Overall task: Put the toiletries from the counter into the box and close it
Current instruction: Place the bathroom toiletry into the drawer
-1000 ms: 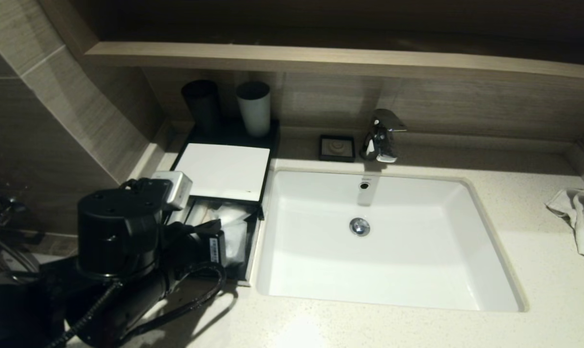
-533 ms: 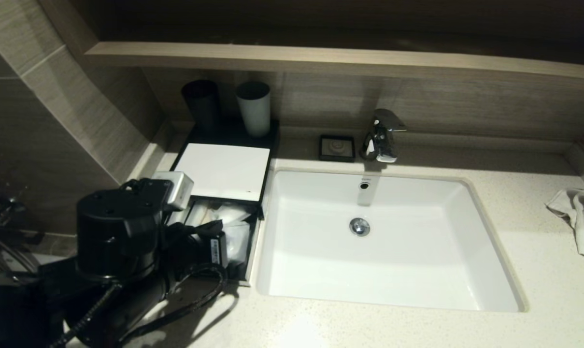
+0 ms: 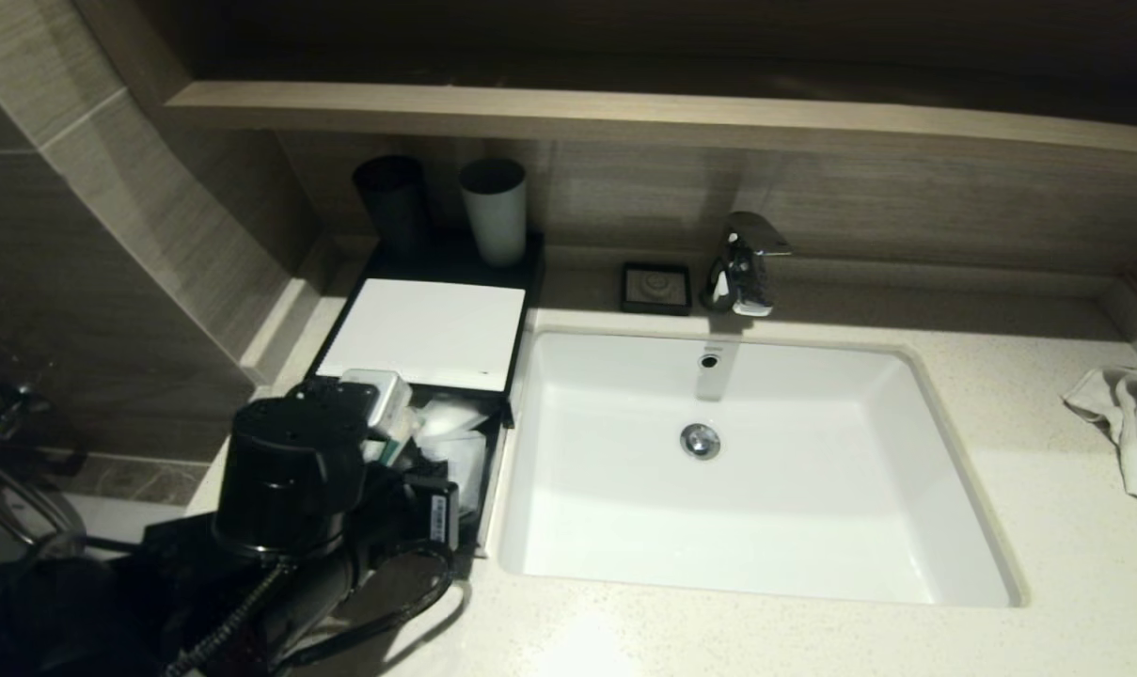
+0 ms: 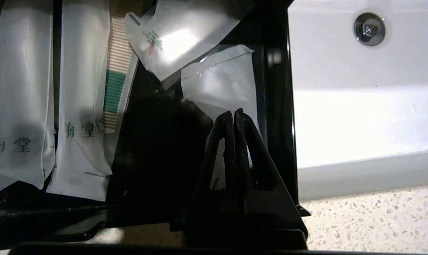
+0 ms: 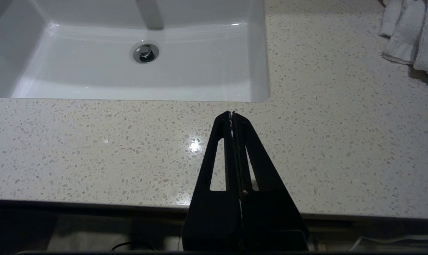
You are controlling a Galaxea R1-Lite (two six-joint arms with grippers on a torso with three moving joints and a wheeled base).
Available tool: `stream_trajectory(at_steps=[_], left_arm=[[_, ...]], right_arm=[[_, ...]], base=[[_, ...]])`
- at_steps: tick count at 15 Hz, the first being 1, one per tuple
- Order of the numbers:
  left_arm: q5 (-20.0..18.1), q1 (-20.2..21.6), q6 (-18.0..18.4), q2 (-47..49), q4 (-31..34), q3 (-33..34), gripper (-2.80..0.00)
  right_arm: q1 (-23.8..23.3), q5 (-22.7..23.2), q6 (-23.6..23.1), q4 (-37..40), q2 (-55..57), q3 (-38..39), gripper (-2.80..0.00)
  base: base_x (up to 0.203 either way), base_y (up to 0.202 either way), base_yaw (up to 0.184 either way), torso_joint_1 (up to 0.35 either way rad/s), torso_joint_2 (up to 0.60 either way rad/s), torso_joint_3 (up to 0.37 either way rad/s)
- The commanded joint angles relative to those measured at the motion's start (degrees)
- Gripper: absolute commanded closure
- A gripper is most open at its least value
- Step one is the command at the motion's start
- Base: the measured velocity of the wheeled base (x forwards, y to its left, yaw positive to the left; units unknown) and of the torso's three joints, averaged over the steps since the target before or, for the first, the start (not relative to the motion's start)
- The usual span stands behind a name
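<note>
The left claw [image 4: 234, 112], pinched tight on nothing, sits at six o'clock of the low black box's open drawer [image 4: 274, 106], probably to push it closed over the see-through white plastic packets [image 4: 83, 106].

The right claw [image 5: 232, 114] is clenched and empty over the speckled cream table [image 5: 93, 148].

Counted: five packets [image 4: 83, 106] in one box [image 3: 427, 329], two cups [image 3: 493, 212], one towel [image 3: 1128, 423], one tap [image 3: 742, 263].

The left arm [image 3: 276, 527] is built of matte black housings, its rounded cylindrical joint cap dotted with small screws. A small silver-grey camera block [image 3: 375, 402] is mounted beside the cap. Black cables are looped alongside, and a white printed label [image 3: 439, 520] is stuck on.
</note>
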Motion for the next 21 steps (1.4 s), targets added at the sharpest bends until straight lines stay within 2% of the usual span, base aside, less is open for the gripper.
stream_trajectory(at_steps=[1, 13, 21], left_arm=[[0.1, 0.1, -0.2, 1.2, -0.3, 0.9, 0.0], [0.2, 0.1, -0.3, 2.4, -0.7, 0.4, 0.0], [0.5, 0.3, -0.2, -1.9, -0.1, -0.8, 0.0]], right_arm=[[0.0, 0.0, 0.0, 0.0, 0.0, 0.0, 0.0], [0.0, 0.0, 0.0, 0.0, 0.0, 0.0, 0.0], [0.0, 0.0, 0.0, 0.0, 0.0, 0.0, 0.0]], base=[[0.0, 0.0, 0.0, 0.0, 0.0, 0.0], [0.0, 0.0, 0.0, 0.0, 0.0, 0.0], [0.0, 0.0, 0.0, 0.0, 0.0, 0.0]])
